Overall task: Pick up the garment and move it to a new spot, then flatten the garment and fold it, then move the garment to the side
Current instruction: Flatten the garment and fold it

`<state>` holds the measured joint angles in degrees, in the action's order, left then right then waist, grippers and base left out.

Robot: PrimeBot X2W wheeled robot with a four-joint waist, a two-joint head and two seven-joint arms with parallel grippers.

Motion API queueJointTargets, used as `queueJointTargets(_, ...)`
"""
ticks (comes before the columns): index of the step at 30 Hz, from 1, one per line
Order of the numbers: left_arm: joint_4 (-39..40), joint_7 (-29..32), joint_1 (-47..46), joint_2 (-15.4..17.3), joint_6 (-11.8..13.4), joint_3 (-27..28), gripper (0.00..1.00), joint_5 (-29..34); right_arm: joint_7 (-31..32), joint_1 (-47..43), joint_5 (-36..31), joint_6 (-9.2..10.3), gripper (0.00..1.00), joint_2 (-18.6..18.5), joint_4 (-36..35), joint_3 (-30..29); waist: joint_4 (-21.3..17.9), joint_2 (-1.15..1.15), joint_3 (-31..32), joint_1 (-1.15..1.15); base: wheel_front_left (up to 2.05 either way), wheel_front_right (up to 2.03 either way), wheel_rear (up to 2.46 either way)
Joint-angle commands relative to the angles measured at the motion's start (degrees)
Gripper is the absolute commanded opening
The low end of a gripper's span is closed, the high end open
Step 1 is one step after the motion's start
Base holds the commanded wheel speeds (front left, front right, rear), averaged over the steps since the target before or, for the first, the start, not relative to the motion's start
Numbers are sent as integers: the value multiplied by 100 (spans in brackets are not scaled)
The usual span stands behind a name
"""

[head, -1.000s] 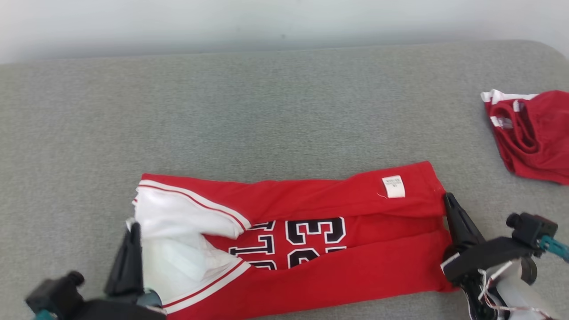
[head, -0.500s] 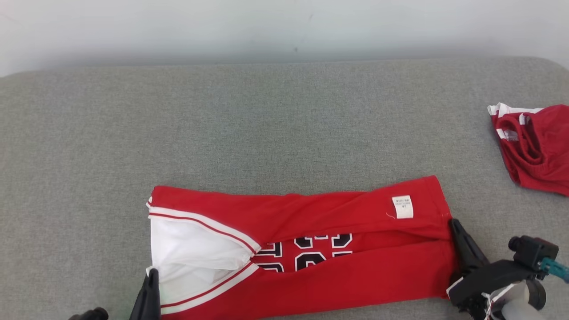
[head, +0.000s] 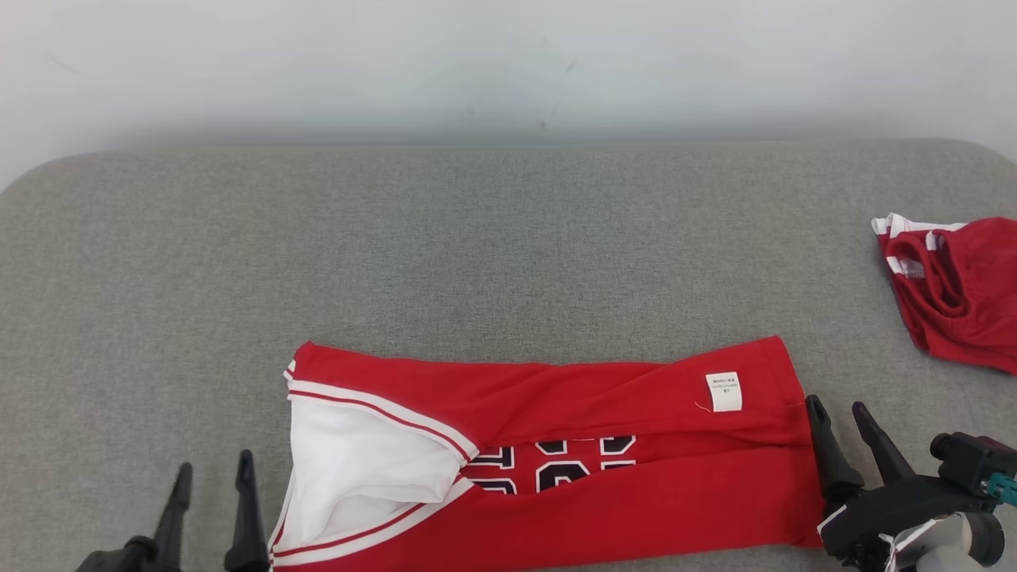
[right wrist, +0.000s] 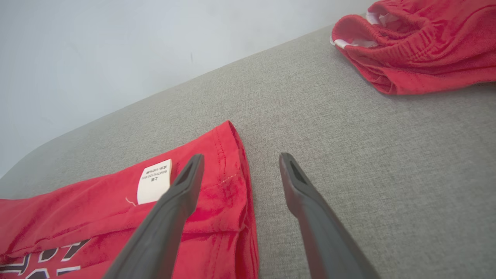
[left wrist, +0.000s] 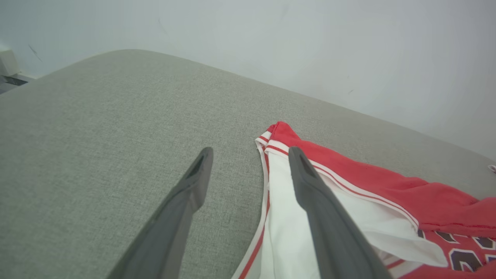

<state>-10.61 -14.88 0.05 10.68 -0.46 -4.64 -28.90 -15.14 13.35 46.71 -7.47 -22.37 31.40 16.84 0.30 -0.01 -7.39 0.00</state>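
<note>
The garment (head: 556, 381) lies in the lower middle of the head view on the grey padded surface (head: 477, 238). It is folded lengthwise into a long red band running from left to right. Its upper and lower flaps nearly meet, and parts of the black, white-outlined characters show in the gap between them. A white sleeve (head: 357, 469) with red-and-white trim opens at the band's left end. A small white label (head: 723, 392) sits near its right end.

The left gripper (head: 214, 465) is at the lower left, just beside the sleeve end, its jaws apart with nothing between them. In the left wrist view, the left gripper (left wrist: 251, 151) has one finger over bare surface and the other across the white sleeve of the garment (left wrist: 368, 182). I cannot tell whether that finger touches the cloth.

The right gripper (head: 834, 405) stands at the lower right, just beside the band's right hem, its jaws also apart and empty. In the right wrist view, the right gripper (right wrist: 241, 156) straddles that hem of the garment (right wrist: 97, 209).

A smaller red garment (head: 961, 294) lies bunched at the right edge, well apart.
</note>
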Motion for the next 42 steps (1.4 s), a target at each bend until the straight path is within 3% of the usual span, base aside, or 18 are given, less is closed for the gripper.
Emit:
queueJointTargets(1, 76, -28, 98, -28, 40, 98, 100, 213, -10, 40, -83, -7, 100, 7, 55, 6, 37, 1, 35, 0, 0, 0, 0)
queueJointTargets(5, 240, -27, 217, -239, 22, 299, 100, 909, -11, 190, -396, -7, 100, 83, 282, 89, 76, 1, 69, 0, 0, 0, 0)
queueJointTargets(12, 260, -25, 406, -549, -181, 593, 100, 1451, -10, 352, -792, -7, 100, 266, 802, 43, 169, 1, 133, 0, 0, 0, 0)
queueJointTargets(23, 66, -26, 393, -775, -447, 801, 100, 1623, -4, 548, -846, -7, 100, 537, 1761, 128, 317, 1, 163, 0, 0, 0, 0)
queueJointTargets(24, 54, -26, 380, -777, -452, 802, 100, 1637, 2, 573, -824, -7, 49, 563, 1842, 160, 327, 1, 168, 0, 0, 0, 0)
queueJointTargets(25, 43, -26, 369, -780, -458, 801, 100, 1646, 3, 602, -783, -7, 20, 577, 1898, 181, 334, 1, 170, 0, 0, 0, 0)
queueJointTargets(26, 26, -26, 362, -780, -464, 799, 100, 1609, 2, 614, -759, -7, 0, 584, 1926, 200, 338, 1, 175, 0, 0, 0, 0)
queueJointTargets(42, 27, -26, 465, -782, -354, 778, 100, 1430, -9, 476, -698, -6, 0, -171, 1236, -486, 82, 1, 290, 0, 0, 0, 0)
